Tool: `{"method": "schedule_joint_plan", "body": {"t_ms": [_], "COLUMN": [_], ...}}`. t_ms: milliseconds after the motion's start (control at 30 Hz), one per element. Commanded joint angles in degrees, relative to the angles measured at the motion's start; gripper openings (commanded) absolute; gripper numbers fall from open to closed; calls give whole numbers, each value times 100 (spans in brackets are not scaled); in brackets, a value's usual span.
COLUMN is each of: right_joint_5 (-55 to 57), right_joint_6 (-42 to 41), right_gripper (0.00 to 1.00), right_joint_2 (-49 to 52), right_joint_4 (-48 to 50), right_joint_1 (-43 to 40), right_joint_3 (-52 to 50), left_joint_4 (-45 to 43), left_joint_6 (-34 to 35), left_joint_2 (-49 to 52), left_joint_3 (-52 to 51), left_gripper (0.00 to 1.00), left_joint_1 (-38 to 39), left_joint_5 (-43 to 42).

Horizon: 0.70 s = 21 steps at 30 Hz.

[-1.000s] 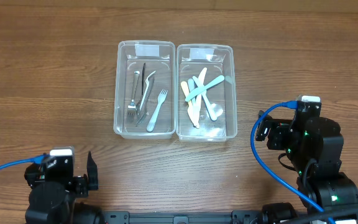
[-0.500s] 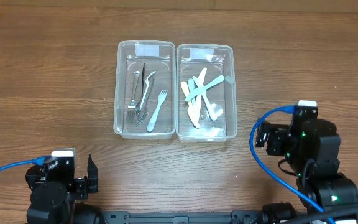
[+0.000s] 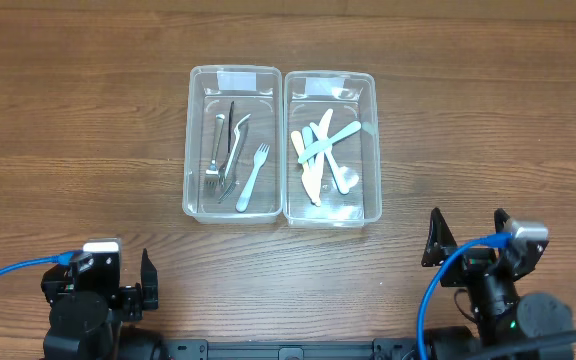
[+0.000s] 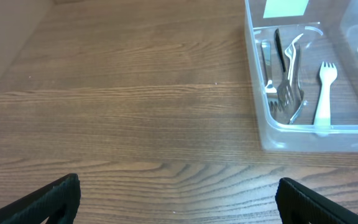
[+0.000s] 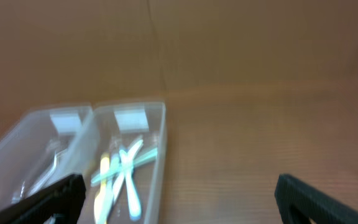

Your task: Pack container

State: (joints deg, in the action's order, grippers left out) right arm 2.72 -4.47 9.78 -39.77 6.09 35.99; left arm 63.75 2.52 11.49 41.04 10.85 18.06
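left gripper near-left corner, jaws wide, empty | clear plastic container mid-bench, holds metal forks plus pale blue plastic fork | second clear plastic container just beside, holds pastel plastic cutlery | right gripper near-right corner, wide, empty | no loose cutlery seen; packing looks done

Brown wood-grain table, plain tan wall behind, even light

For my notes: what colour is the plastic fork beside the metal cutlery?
Pale blue, almost white. The fork shows best in the left wrist view.
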Motion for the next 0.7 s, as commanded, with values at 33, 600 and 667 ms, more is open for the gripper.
{"method": "schedule_joint_plan", "body": {"t_ms": [33,600,667], "right_joint_5": [-186,109,83], "right_joint_6": [-26,-7,-7], "right_gripper": [100,100,100], "right_joint_2": [-739,-966,-966], "right_joint_4": [1292,3807,3532], "right_joint_1": [-48,-96,-96], "right_joint_3": [-1386,-3554,-3554], "left_joint_4": [-9,-9,-9], "left_joint_6": [-109,-109,-109], "left_joint_2": [-46,-46,-46], "left_joint_3": [-44,-44,-44], "left_gripper": [100,100,100], "left_joint_1": [15,15,15], "left_joint_5": [37,37,37]}}
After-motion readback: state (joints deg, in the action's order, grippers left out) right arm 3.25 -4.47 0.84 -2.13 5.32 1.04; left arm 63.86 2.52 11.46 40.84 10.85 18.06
